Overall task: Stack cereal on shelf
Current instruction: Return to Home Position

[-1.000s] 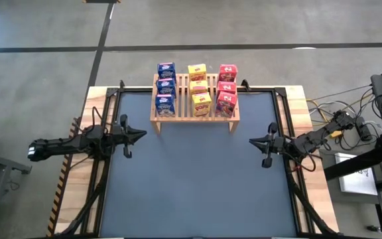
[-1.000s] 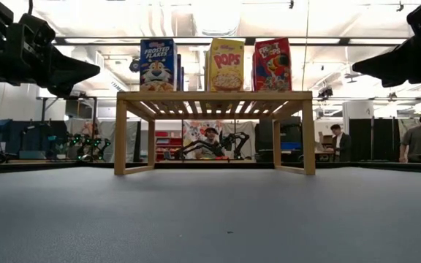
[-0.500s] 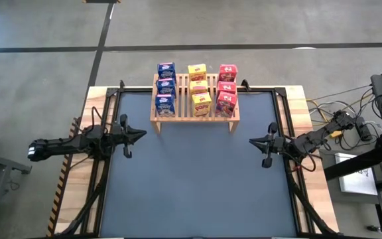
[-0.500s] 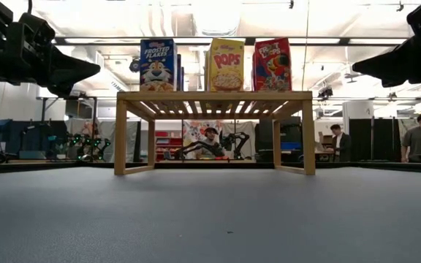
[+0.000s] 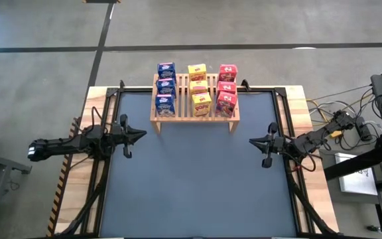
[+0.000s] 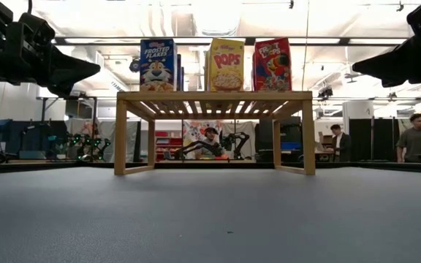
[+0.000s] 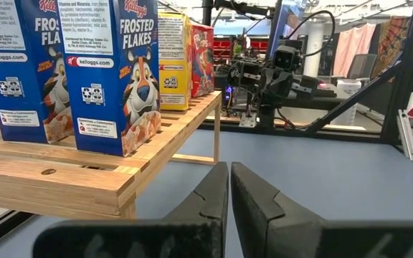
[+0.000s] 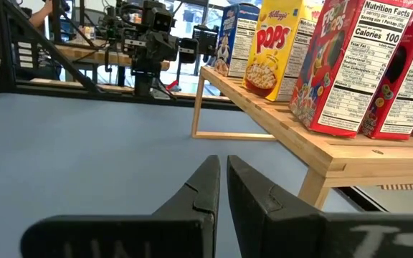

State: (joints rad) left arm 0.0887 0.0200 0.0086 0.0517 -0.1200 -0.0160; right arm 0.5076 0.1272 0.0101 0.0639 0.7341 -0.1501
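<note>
The wooden slatted shelf (image 5: 195,111) stands on its short legs at the table's far edge. On it stand three rows of cereal boxes: three blue (image 5: 166,87) on the left, three yellow (image 5: 199,87) in the middle, three red (image 5: 227,87) on the right. They also show in the low view (image 6: 226,64). My left gripper (image 5: 143,135) is shut and empty above the table's left side. My right gripper (image 5: 251,141) is shut and empty above the table's right side. Both point toward the table's middle.
The dark blue mat (image 5: 194,179) covers the table between the arms. Cables and equipment (image 5: 377,106) lie beyond the right edge. People (image 6: 417,139) show in the room behind the table.
</note>
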